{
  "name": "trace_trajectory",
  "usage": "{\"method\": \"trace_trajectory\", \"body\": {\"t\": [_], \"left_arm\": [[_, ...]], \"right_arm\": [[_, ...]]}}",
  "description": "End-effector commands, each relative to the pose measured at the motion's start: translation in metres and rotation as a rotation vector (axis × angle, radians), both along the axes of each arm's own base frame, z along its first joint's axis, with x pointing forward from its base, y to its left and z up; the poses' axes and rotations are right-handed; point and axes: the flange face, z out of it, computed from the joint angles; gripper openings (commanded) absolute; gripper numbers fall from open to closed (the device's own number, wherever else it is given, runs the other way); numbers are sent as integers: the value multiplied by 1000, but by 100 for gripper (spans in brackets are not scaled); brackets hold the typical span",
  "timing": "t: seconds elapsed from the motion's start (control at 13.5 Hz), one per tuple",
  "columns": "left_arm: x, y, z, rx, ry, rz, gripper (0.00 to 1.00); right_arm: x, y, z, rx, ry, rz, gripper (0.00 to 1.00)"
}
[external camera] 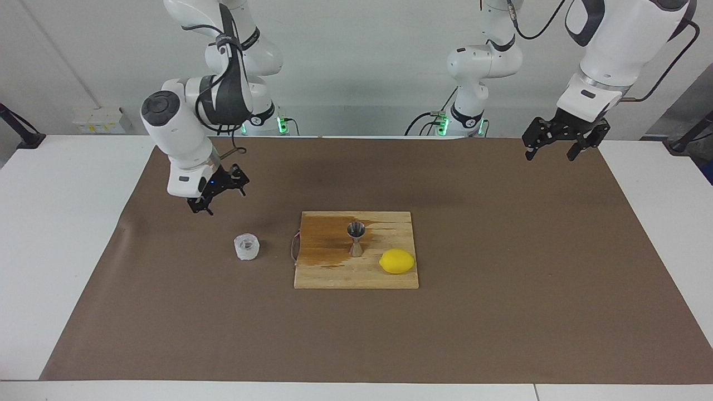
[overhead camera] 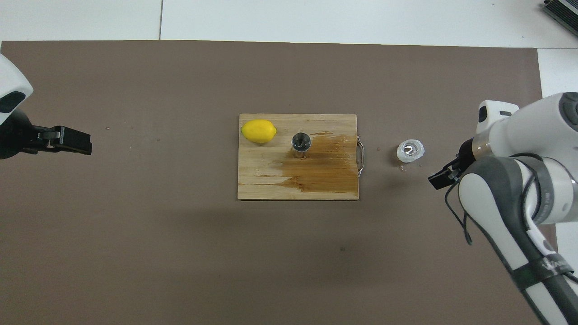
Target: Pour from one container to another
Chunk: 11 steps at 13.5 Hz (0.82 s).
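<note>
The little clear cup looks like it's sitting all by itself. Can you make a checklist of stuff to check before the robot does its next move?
1. Clear cup upright on the brown mat, beside the board's handle: ok.
2. Steel jigger upright on the cutting board: ok.
3. Right hand open, holding nothing: ok.
4. Right hand at the cup: not ok; it hangs up in the air, apart from it.
5. Left hand open, waiting over the left arm's end of the mat: ok.
6. Board dry: not ok; a dark wet stain spreads around the jigger.
7. Lemon apart from the jigger: ok.
</note>
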Motion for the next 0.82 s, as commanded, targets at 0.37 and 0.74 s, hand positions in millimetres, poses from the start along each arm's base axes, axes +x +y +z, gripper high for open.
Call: {"method": "trace_trajectory", "body": {"t": [0.37,0.74], "left_arm": [[4,5,4,-12,-14,-11,100],[6,11,7,-13,-25,-2,100]], "right_arm": [[-5,13,115,-108,62,-563,100],[-25,-5,208,-15,-13,-632,100]]}}
